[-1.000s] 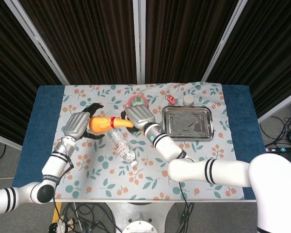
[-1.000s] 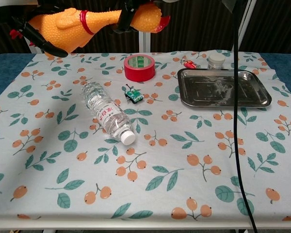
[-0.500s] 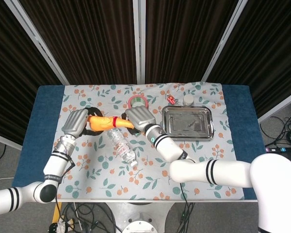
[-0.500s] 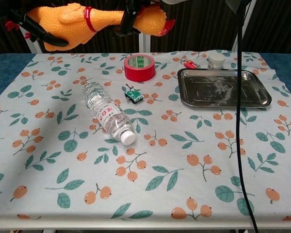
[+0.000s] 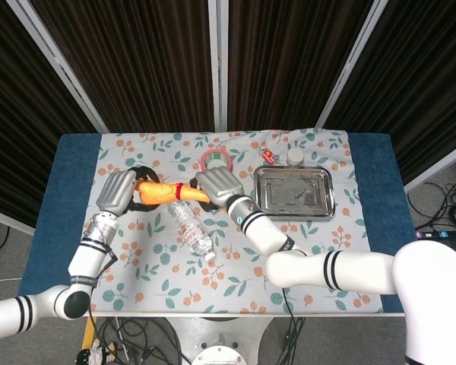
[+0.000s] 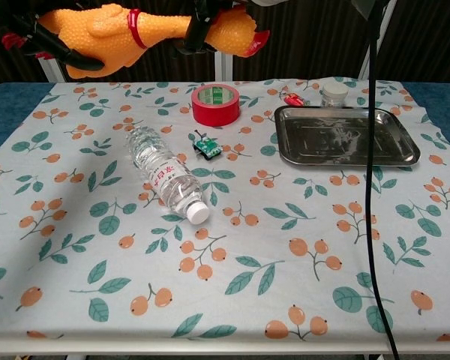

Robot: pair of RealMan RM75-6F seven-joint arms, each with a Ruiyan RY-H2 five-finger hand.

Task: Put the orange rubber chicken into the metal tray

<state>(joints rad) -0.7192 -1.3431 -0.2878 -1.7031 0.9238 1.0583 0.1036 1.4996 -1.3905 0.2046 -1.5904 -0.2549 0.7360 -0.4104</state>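
Note:
The orange rubber chicken (image 6: 112, 34) with a red band round its neck hangs lying sideways above the table's far left. My left hand (image 5: 117, 192) grips its body end, dark fingers (image 6: 75, 62) curling under it. My right hand (image 5: 220, 186) grips the neck and head end (image 6: 236, 30). In the head view the chicken (image 5: 166, 191) spans the gap between both hands. The metal tray (image 6: 405, 154) lies with nothing in it at the back right, to the right of my right hand; it shows beside that hand as the tray (image 5: 327, 207).
A clear water bottle (image 6: 165, 174) lies on the floral cloth below the chicken. A red tape roll (image 6: 216, 103), a small green piece (image 6: 207, 146), a small red item (image 6: 292, 98) and a white jar (image 6: 334, 94) sit near the tray. A black cable (image 6: 370, 187) hangs at right.
Both hands and the chicken have stayed about where they were a second ago. Over the last half second it has barely moved.

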